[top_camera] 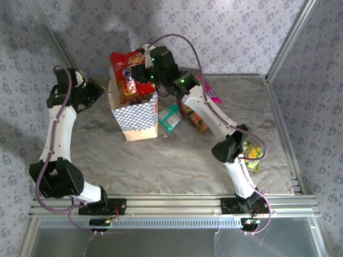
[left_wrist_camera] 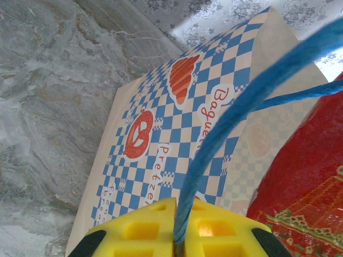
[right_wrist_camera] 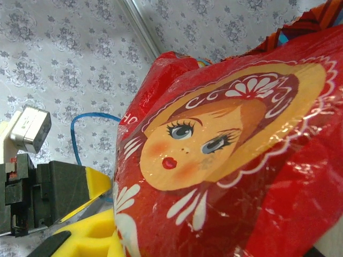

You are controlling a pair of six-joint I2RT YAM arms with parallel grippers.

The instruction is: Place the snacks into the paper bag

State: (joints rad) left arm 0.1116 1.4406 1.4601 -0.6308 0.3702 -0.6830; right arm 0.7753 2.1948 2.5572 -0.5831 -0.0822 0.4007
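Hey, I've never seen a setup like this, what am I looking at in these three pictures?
These are two white robot arms bolted to a table's near edge. One picture looks down from above; the other two come from a camera on each wrist. The left arm has its jaws shut on the blue cord handle of the checked paper bag. The right arm grips a large red packet in its jaws, sitting partly inside the bag. A teal-white packet, an orange packet, a magenta packet and a green-yellow packet lie on the table.
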